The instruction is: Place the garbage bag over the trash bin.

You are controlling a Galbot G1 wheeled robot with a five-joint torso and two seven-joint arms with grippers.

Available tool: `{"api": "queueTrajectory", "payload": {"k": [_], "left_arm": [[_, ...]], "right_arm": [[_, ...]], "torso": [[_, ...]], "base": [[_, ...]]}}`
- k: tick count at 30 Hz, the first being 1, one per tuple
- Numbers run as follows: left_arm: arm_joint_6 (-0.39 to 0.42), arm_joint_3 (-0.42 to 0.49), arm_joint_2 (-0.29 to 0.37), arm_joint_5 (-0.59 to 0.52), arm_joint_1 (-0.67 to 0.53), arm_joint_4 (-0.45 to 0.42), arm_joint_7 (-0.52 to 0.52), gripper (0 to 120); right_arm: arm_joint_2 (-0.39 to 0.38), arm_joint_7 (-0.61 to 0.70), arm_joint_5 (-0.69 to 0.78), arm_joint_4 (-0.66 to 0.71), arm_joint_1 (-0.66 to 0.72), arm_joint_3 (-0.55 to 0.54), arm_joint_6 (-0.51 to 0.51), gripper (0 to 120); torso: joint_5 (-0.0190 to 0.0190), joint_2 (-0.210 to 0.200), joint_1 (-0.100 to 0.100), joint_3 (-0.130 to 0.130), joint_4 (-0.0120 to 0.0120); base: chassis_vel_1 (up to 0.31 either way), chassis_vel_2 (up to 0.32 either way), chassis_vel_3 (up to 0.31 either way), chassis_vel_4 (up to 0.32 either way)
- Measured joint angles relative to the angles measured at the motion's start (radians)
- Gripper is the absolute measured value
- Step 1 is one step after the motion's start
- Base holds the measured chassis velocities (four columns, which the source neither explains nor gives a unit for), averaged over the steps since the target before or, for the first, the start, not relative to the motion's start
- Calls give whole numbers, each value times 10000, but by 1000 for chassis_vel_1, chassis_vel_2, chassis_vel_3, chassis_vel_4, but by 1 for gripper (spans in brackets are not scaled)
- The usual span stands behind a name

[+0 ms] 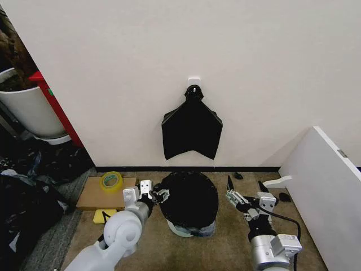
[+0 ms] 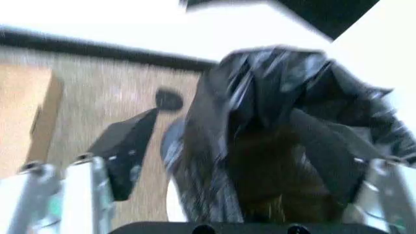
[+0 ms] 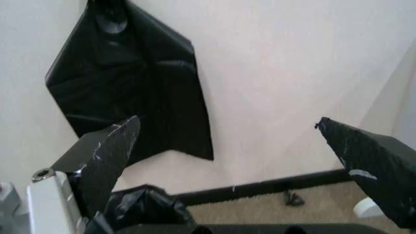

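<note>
Right claw (image 1: pixel 243 199) released, left claw (image 1: pixel 153 195) spread around garbage bag (image 1: pixel 189 197), tape roll (image 1: pixel 111 181) beside

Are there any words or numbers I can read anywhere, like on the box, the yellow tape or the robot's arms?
No text can be read in these views.
Cardboard box: plain brown, no print showing.
Yellow tape roll: no lettering to make out.
Garbage bag over the trash bin: plain black.
Black bundle on the wall hook: plain black.
Left gripper and right gripper: no label legible.
</note>
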Motion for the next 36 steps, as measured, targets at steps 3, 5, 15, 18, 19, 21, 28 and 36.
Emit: {"api": "queueTrajectory", "payload": {"k": [3, 5, 15, 18, 19, 21, 28, 36], "left_arm": [[-1150, -88, -18, 1509, 570, -323, 652, 97], [-2460, -178, -51, 3178, 1194, -638, 1270, 100], [-6035, -1223, -1180, 7730, 4037, -1163, 2121, 100], [-7608, -1686, -1884, 9439, 5115, -1149, 2182, 100], [-8181, -1850, -2139, 9914, 5531, -1120, 2186, 100], [-8547, -1958, -2313, 10113, 5825, -1099, 2198, 100], [-9560, -2442, -2671, 9849, 6669, -1066, 2383, 100], [-9577, -2584, -2835, 9748, 6744, -1187, 2357, 100]], "right_arm": [[143, 12, -391, -217, -34, 87, 584, 100], [321, 44, -844, -579, -129, 229, 1445, 100], [942, -1143, -1363, -1455, -790, 914, 4257, 100], [997, -1504, -1307, -1478, -1103, 1082, 4824, 100], [995, -1602, -1311, -1478, -1226, 1133, 4972, 100], [984, -1679, -1347, -1469, -1330, 1186, 5089, 100], [988, -1744, -1621, -1318, -1624, 1147, 5290, 100], [1031, -2010, -1841, -1315, -1758, 884, 5784, 100]], "torso": [[-1, 0, 0, 0, 1], [1, 0, 0, 0, 1], [3, 0, 0, 0, 0], [1, 1, -1, -1, 2], [3, 1, -1, -1, 0], [1, 0, -1, -1, 2], [1, 1, -1, -1, 0], [1, 0, -1, 0, 0]], "base": [[0, 0, 0, 0], [0, 0, 0, 0], [0, 0, 0, 0], [0, 0, 0, 0], [0, 0, 0, 0], [0, 0, 0, 0], [0, 0, 0, 0], [0, 0, 0, 0]]}}
